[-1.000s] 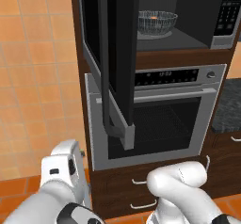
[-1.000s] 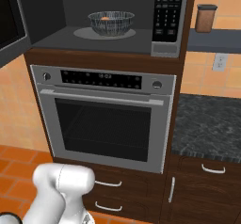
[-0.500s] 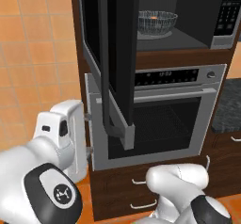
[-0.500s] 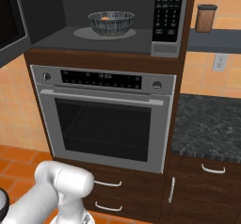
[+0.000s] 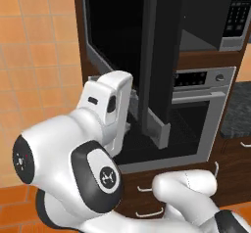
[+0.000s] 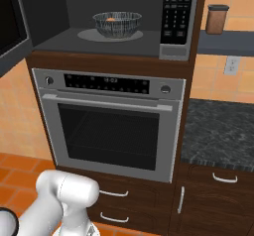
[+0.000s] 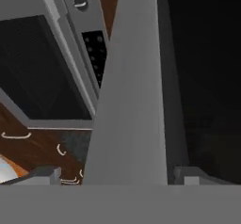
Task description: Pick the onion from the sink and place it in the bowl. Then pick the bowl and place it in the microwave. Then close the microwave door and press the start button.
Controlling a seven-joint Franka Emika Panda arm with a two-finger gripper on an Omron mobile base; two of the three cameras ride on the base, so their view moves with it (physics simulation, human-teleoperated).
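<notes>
The glass bowl [image 6: 117, 23] stands inside the microwave [image 6: 74, 12], and the orange-tan onion [image 6: 112, 19] lies in it. The black microwave door [image 5: 159, 56] hangs partly open, and in the left base view it covers the bowl. My white hand [image 5: 110, 104] is pressed up beside the door's lower outer face. In the hand view my gripper [image 7: 115, 176] is open, its two fingertips [image 7: 44, 173] set wide on either side of the door's grey edge [image 7: 132, 100]. The keypad strip [image 6: 177, 12] sits at the microwave's right. The sink is out of view.
Directly below the microwave is a steel-fronted oven [image 6: 111, 126], with wooden drawers [image 6: 119, 200] under it. To the right there is a dark stone counter [image 6: 218, 131], and a brown jar [image 6: 217, 19] stands on a shelf. An orange tiled wall [image 5: 39, 56] runs along the left.
My arm has risen and swung the hand up against the door. The door has swung to the right, toward shut, and now covers the bowl in the left base view.
</notes>
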